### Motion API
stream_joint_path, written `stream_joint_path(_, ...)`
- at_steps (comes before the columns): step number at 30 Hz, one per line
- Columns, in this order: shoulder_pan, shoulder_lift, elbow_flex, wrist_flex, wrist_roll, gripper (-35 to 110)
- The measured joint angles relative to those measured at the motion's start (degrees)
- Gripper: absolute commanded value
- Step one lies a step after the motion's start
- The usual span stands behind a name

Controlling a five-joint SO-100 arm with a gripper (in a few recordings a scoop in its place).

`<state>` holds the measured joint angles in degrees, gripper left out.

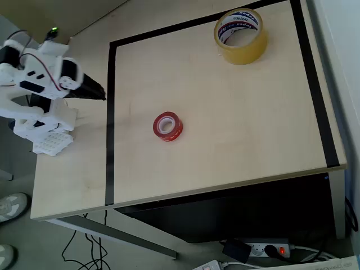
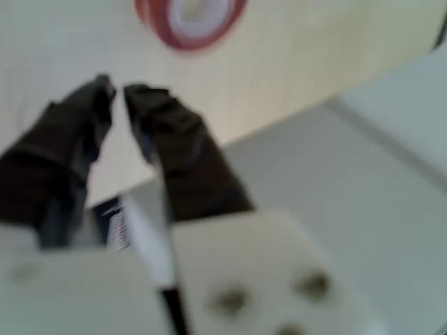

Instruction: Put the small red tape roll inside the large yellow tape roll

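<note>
Glossy red over a white core: small red tape roll [image 1: 168, 126], a squat ring lying flat near the middle of the pale wood-grain table [image 1: 236, 135], hole facing straight up, axis vertical. Seen again in the wrist view [image 2: 190, 21], blurred, at the top edge, just beyond the dark fingertips.

Translucent yellowish, taller and much wider: large yellow tape roll [image 1: 241, 35], well apart from the red roll, up and to the right in the overhead view. Also flat on its side wall, opening upward, white inner core printed in red and blue.

Matte black tape border [image 1: 110, 121] framing the work area, with both rolls inside it. Bare smooth tabletop between the two rolls.

White plastic arm with the dark gripper [image 1: 97, 90] well left of the red roll in the overhead view, right at the left-hand black strip. In the wrist view [image 2: 117, 91], two black tapered fingers nearly together, only a thin gap at the tips, grasping nothing.

Below the red roll, past the table edge: grey floor, a power strip [image 1: 264, 248] and loose cables.
</note>
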<state>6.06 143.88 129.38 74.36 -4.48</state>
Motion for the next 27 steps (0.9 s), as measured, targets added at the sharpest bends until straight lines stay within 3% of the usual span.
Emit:
stream_joint_path(5,6.7,-12.5,-4.5,-4.7,-4.7,25)
stream_joint_path(15,6.2,-42.0,-11.3,-6.9,-5.8,27)
stream_joint_path(27,4.1,-49.8,-11.6,-11.8,-6.9,27)
